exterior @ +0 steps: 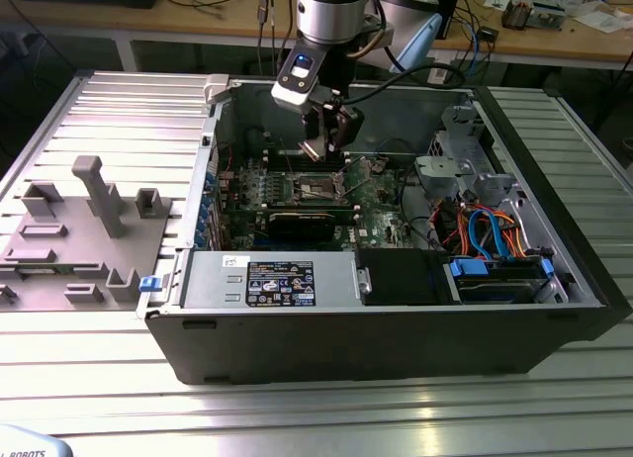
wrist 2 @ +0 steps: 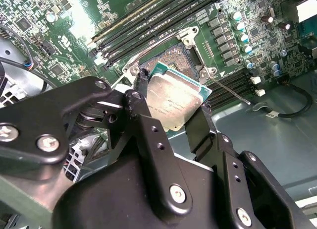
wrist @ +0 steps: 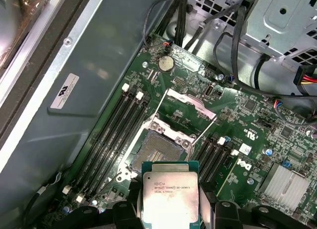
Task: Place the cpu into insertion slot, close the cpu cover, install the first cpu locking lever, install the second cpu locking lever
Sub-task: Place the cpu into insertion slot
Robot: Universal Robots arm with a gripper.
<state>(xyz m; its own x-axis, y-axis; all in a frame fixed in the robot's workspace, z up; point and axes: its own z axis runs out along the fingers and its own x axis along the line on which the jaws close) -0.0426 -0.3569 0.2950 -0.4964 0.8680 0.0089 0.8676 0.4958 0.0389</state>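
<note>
Here, black gripper (wrist 2: 173,96) clamped on flat silvery square cpu (wrist: 170,192), above dark-centred insertion slot (wrist: 157,152)

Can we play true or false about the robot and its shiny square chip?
1. The pincer grips the cpu by its edges. True.
2. The cpu already lies in the insertion slot. False: the slot is empty, and the chip is held clear of it.
3. The cpu cover is shut over the slot. False: it is swung open beside the slot.
4. Long memory slots run along both sides of the insertion slot. True.
</note>
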